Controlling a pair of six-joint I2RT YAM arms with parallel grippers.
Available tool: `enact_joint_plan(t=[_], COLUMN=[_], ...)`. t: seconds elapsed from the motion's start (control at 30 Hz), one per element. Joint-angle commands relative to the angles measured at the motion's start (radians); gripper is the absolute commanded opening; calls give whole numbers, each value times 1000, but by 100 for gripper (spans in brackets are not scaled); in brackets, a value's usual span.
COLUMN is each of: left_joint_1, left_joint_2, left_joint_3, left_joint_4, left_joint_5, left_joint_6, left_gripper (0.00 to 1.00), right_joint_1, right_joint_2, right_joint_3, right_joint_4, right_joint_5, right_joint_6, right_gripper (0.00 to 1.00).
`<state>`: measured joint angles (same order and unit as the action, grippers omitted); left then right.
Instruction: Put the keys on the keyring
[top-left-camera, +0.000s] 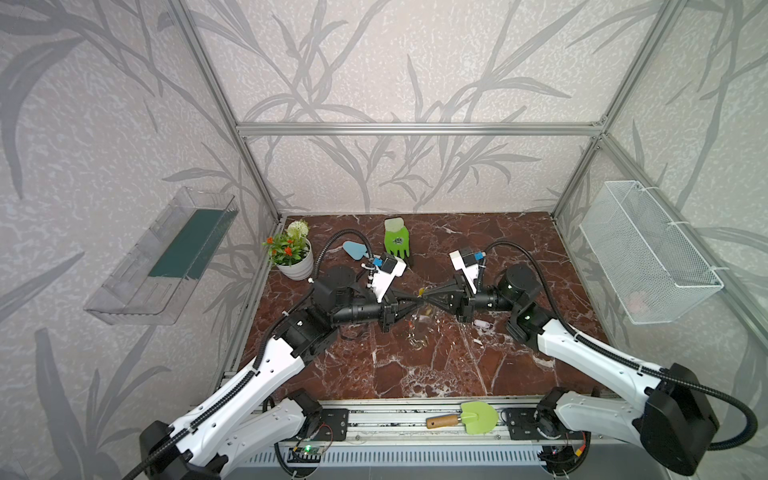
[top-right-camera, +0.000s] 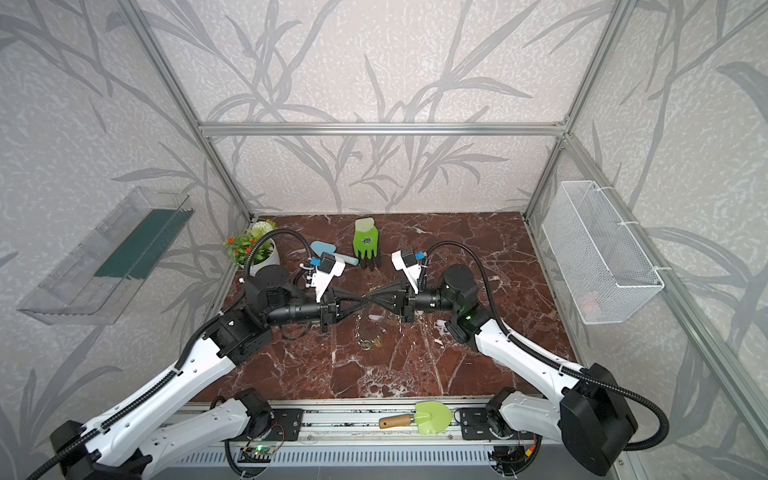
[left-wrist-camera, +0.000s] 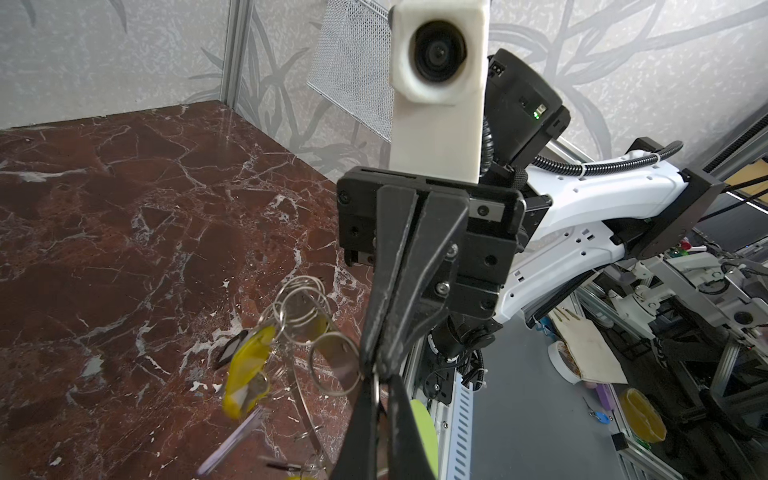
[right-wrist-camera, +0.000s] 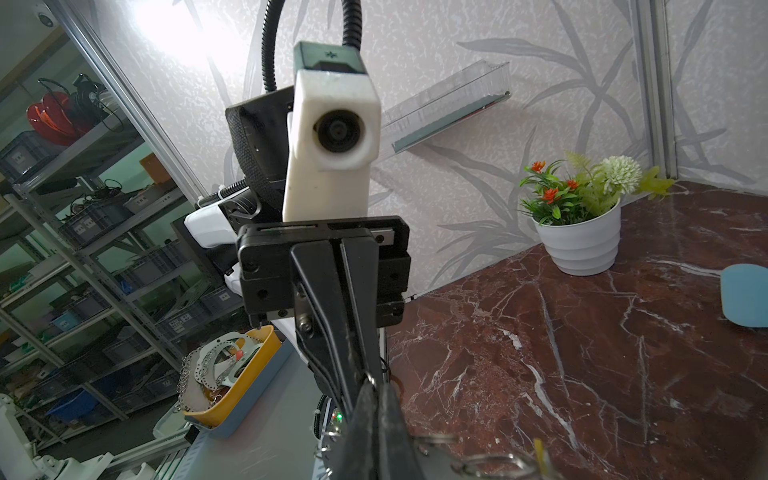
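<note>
My left gripper (top-left-camera: 417, 296) and right gripper (top-left-camera: 425, 294) meet tip to tip above the middle of the marble table (top-left-camera: 478, 374). The grey keyring (left-wrist-camera: 305, 405) hangs below them in the air, blurred, with small wire loops on its rim. In the right wrist view the keyring (right-wrist-camera: 436, 461) runs in between my right gripper's (right-wrist-camera: 376, 388) shut fingers. My left gripper (left-wrist-camera: 377, 380) is shut on a thin silver ring. A yellow key (left-wrist-camera: 249, 361) and a lilac key (left-wrist-camera: 232, 440) dangle from the keyring among several split rings. Another lilac key (top-left-camera: 482, 323) lies on the table by the right arm.
A white flower pot (top-left-camera: 295, 262), a blue trowel (top-left-camera: 355, 249) and a green glove (top-left-camera: 397, 241) sit at the back. A green trowel (top-left-camera: 469, 417) lies on the front rail. A wire basket (top-left-camera: 648, 257) hangs on the right wall, a clear shelf (top-left-camera: 162, 257) on the left.
</note>
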<state>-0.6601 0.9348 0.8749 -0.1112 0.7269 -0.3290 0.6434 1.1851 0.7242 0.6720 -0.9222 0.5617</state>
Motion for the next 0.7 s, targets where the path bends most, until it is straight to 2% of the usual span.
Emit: enact_joint_plan(t=[0.0, 0.17, 0.57, 0.67], left_joint_1=[-23, -23, -21, -21], left_joint_2=[1, -12, -56, -55], left_joint_3=[-8, -16, -54, -53], left_joint_4=[45, 32, 75, 72], left_joint_5=[44, 30, 4, 6], left_joint_6=[11, 16, -16, -17], left_gripper=[16, 20, 18, 11], right_joint_1=[14, 8, 3, 2], right_joint_2=[-13, -23, -19, -20], right_joint_3=[0, -8, -24, -25], right_joint_4=[61, 61, 131, 135], right_joint_5=[33, 49, 73, 77], right_joint_6=[4, 4, 32, 35], right_gripper=[0, 0, 0, 0])
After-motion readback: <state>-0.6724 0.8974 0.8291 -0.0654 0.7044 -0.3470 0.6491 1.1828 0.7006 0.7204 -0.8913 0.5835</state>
